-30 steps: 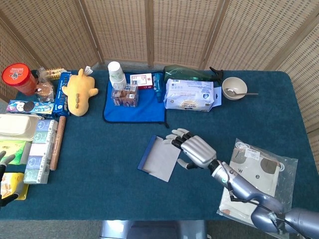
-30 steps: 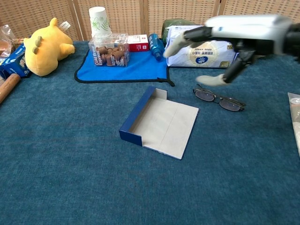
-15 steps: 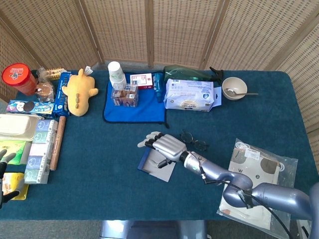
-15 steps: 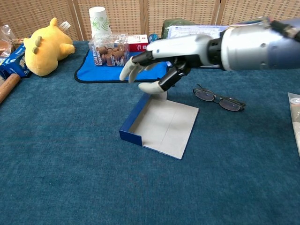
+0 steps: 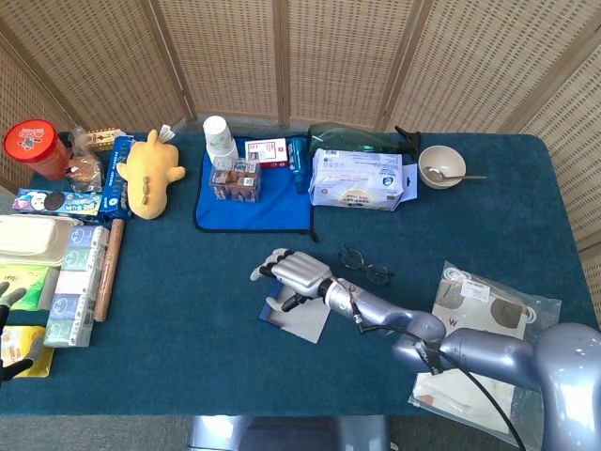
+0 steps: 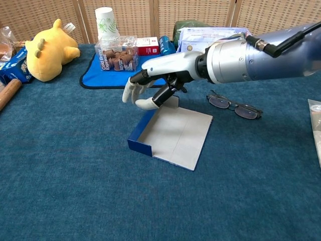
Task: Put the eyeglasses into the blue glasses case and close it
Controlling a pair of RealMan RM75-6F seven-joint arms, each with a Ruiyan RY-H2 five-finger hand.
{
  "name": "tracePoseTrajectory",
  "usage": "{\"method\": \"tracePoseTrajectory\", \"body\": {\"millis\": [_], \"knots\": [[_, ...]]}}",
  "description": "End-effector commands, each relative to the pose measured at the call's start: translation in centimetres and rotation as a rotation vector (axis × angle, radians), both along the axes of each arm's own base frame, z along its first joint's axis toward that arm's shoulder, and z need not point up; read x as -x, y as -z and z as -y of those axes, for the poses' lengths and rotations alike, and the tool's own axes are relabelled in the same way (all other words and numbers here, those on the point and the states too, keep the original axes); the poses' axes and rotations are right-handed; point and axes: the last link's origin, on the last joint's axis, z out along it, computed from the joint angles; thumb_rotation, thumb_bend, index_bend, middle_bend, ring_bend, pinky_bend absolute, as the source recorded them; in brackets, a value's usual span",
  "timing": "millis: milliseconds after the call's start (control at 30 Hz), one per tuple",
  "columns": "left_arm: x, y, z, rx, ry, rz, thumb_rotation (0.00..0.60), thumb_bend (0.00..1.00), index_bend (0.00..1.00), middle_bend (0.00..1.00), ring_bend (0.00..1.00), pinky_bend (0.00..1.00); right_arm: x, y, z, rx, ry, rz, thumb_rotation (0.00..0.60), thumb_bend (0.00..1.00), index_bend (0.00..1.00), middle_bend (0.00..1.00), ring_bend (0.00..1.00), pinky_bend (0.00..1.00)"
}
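On the blue table the glasses (image 6: 234,106) lie at three o'clock of the right hand (image 6: 150,83) — fingers apart, empty — above the case (image 6: 170,132).

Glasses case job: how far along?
Done: nothing yet beyond the blue glasses case lying open and empty on the table. In hand: the right hand hovers over the case's far left corner, fingers spread, holding nothing. Left: the eyeglasses lie on the cloth to the right of the case, ungrasped; they must be picked up, placed inside, and the case closed. The left hand sits at the table's left edge.
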Motion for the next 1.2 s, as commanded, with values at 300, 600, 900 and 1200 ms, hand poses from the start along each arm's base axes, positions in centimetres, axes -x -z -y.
{"method": "tracePoseTrajectory", "body": {"millis": [300, 600, 900, 1200], "knots": [[0.3, -0.1, 0.4, -0.007, -0.003, 0.009, 0.6, 0.3, 0.16, 0.1, 0.0, 0.0, 1.6, 1.1, 0.9, 0.032, -0.002, -0.094, 0.233, 0.5, 0.25, 0.29, 0.18, 0.12], [0.2, 0.0, 0.3, -0.007, 0.007, 0.014, 0.6, 0.3, 0.16, 0.1, 0.0, 0.0, 3.6, 0.6, 0.6, 0.075, -0.035, -0.17, 0.23, 0.5, 0.29, 0.31, 0.21, 0.12], [0.1, 0.1, 0.1, -0.004, 0.02, 0.017, 0.6, 0.29, 0.16, 0.1, 0.0, 0.0, 5.6, -0.8, -0.7, 0.091, -0.012, -0.214, 0.209, 0.5, 0.29, 0.32, 0.21, 0.12], [0.0, 0.1, -0.1, -0.007, 0.031, 0.016, 0.6, 0.29, 0.16, 0.1, 0.0, 0.0, 6.6, -1.9, -1.7, 0.108, -0.002, -0.241, 0.195, 0.5, 0.3, 0.33, 0.22, 0.12]]}}
